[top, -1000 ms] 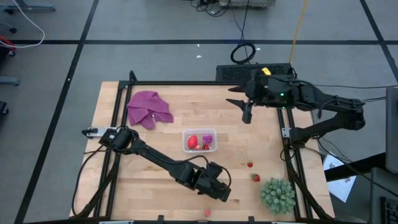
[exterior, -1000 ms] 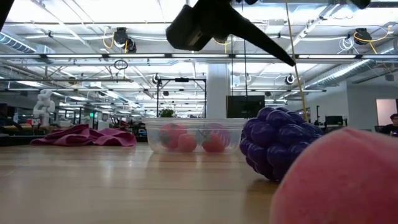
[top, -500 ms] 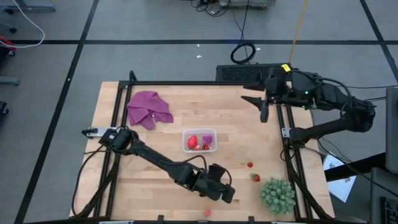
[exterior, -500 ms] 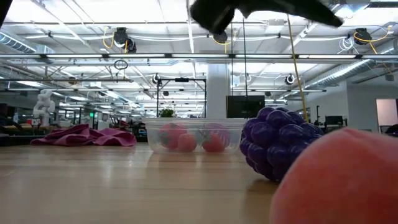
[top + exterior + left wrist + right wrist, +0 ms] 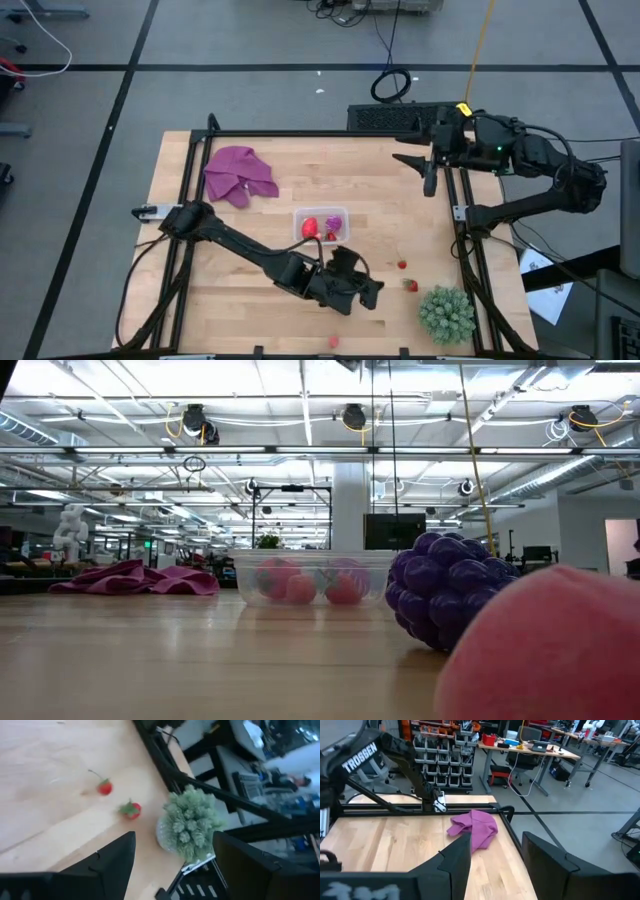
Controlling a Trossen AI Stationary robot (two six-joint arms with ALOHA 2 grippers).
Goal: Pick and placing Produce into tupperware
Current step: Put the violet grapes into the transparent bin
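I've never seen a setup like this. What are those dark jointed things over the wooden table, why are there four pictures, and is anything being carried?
Those are two robot arms, each ending in a two-finger gripper. One picture looks straight down on the table, one sits at table-top height, and two come from cameras on the arms' wrists.

The left gripper hovers open over the table's near part, holding nothing, close to two small red fruits. The right gripper waits at the table's far right edge, also empty.

In the middle stands a clear tub already holding a few toy fruits. A purple cloth lies far left, a green spiky plant near right. A purple grape bunch and a pink fruit sit right before the low camera.
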